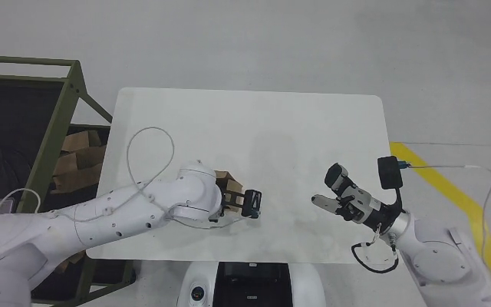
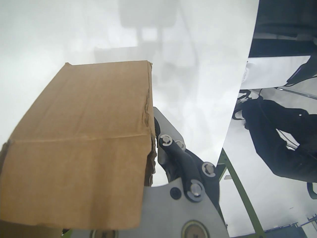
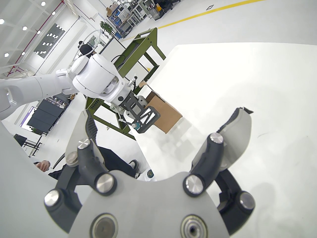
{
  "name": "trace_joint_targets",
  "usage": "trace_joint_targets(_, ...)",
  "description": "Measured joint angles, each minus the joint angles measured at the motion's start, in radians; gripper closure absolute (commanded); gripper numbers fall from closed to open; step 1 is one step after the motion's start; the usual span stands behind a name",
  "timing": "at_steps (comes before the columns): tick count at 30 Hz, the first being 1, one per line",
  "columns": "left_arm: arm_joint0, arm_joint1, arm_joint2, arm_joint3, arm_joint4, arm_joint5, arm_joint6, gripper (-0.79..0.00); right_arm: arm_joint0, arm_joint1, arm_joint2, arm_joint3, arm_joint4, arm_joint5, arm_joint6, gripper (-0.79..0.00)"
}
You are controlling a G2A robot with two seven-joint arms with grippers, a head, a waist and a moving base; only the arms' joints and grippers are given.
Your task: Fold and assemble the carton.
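Note:
A small brown carton (image 1: 227, 183) sits at the front left of the white table (image 1: 307, 130), against my left gripper (image 1: 251, 203). In the left wrist view the carton (image 2: 79, 134) is a closed-looking box with a creased side; one finger (image 2: 171, 137) presses its torn edge and the other is hidden behind it. Seen from the right wrist, the left gripper (image 3: 145, 120) is shut on the carton (image 3: 164, 115) just over the tabletop. My right gripper (image 1: 326, 189) hangs at the front right, open and holding nothing, its fingers (image 3: 237, 125) spread wide, well apart from the carton.
A green metal rack (image 1: 70, 84) stands off the table's left side with several flat cardboard pieces (image 1: 80, 157) in it. The table's front edge (image 1: 253, 259) runs close below both grippers. A yellow floor line (image 1: 437, 180) runs to the right.

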Motion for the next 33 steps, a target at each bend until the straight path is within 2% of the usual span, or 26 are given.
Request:
trace_joint_targets(4,-0.023,-0.023,0.018,0.028,0.005,0.002,-0.002,0.0,0.0,0.0,0.0,0.0,0.0,0.0,0.0,-0.785)
trace_joint_targets(18,0.024,-0.102,0.017,0.114,0.109,0.045,-0.044,0.0,0.0,0.0,0.0,0.0,0.0,0.0,0.0,-0.785)
trace_joint_targets(26,0.036,-0.135,0.017,0.148,0.141,0.037,-0.037,0.0,0.0,0.0,0.0,0.0,0.0,0.0,0.0,-0.785)
trace_joint_targets(30,0.042,-0.146,0.017,0.166,0.152,0.032,-0.032,-0.083,0.0,0.0,0.0,0.0,0.0,0.0,0.0,-0.785)
trace_joint_targets(33,0.039,-0.155,0.017,0.176,0.147,0.035,-0.035,-0.099,0.0,0.0,0.0,0.0,0.0,0.0,0.0,-0.785)
